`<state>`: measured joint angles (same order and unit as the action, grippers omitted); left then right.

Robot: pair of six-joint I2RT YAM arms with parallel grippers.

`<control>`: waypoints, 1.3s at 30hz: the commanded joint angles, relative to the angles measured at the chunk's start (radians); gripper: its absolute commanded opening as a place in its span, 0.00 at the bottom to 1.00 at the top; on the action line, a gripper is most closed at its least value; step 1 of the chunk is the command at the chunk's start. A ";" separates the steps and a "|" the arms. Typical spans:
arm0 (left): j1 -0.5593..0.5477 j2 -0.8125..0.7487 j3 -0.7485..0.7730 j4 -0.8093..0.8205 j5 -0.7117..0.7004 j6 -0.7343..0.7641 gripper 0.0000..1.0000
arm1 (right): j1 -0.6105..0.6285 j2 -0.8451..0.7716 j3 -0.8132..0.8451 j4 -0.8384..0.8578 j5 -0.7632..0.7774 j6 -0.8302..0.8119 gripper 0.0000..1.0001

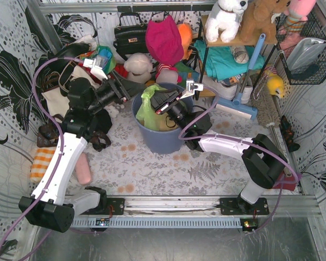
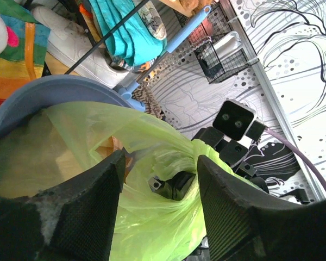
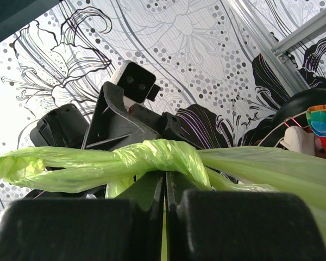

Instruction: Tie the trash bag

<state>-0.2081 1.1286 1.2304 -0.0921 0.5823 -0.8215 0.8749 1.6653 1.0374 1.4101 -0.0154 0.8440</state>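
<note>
The trash bag (image 1: pixel 148 107) is light-green film in a blue-grey bin (image 1: pixel 162 138) at mid-table; its twisted top (image 3: pixel 157 157) forms a knot-like wad. Tan paper (image 2: pixel 117 145) shows through the film. My right gripper (image 3: pixel 164 176) is shut just under that wad, a sliver of green film pinched between its jaws; it reaches over the bin's rim (image 1: pixel 164 104). My left gripper (image 2: pixel 162 159) stands open over the bin (image 2: pixel 54 87), bag film (image 2: pixel 152 217) bulging between its fingers (image 2: pixel 98 206), which do not press it. It hovers at the bin's back left (image 1: pixel 129 89).
Clutter rings the bin: a black handbag (image 1: pixel 130 35), a magenta cap (image 1: pixel 164 41), plush toys (image 1: pixel 225 19), a blue broom (image 1: pixel 244 81) and a wire basket (image 1: pixel 309 54). A pink roll (image 1: pixel 84 168) and an orange striped cloth (image 1: pixel 42 163) lie at the left.
</note>
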 commanded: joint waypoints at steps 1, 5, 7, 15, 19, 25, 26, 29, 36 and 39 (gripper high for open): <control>0.006 -0.008 -0.005 0.039 0.057 -0.023 0.62 | 0.004 -0.012 0.007 0.026 -0.012 -0.021 0.00; 0.006 -0.009 -0.009 0.053 0.075 -0.034 0.50 | 0.003 -0.008 0.010 0.021 -0.013 -0.021 0.00; 0.005 -0.008 -0.016 0.067 0.080 -0.043 0.44 | 0.004 -0.008 0.013 0.019 -0.012 -0.020 0.00; 0.006 -0.006 -0.025 0.089 0.061 -0.050 0.14 | 0.004 -0.015 0.008 0.016 -0.015 -0.022 0.00; 0.008 -0.014 -0.024 0.096 0.026 -0.032 0.00 | 0.004 -0.024 -0.002 0.010 -0.015 -0.026 0.00; 0.008 -0.031 -0.024 0.157 -0.002 -0.008 0.00 | 0.004 -0.047 -0.017 -0.016 -0.013 -0.025 0.00; 0.008 -0.037 -0.025 0.170 -0.007 -0.001 0.00 | 0.004 -0.056 -0.022 -0.029 -0.010 -0.028 0.00; 0.008 -0.055 -0.019 0.192 -0.035 0.016 0.00 | 0.004 -0.088 -0.043 -0.062 -0.002 -0.033 0.00; 0.008 -0.061 0.009 0.228 -0.032 0.044 0.00 | 0.004 -0.186 -0.096 -0.175 -0.004 -0.071 0.07; 0.008 -0.059 0.011 0.243 -0.018 0.044 0.00 | 0.005 -0.254 -0.108 -0.245 -0.018 -0.116 0.14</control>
<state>-0.2008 1.0771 1.2114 0.0631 0.5583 -0.8059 0.8749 1.5101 0.9459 1.2308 -0.0154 0.7967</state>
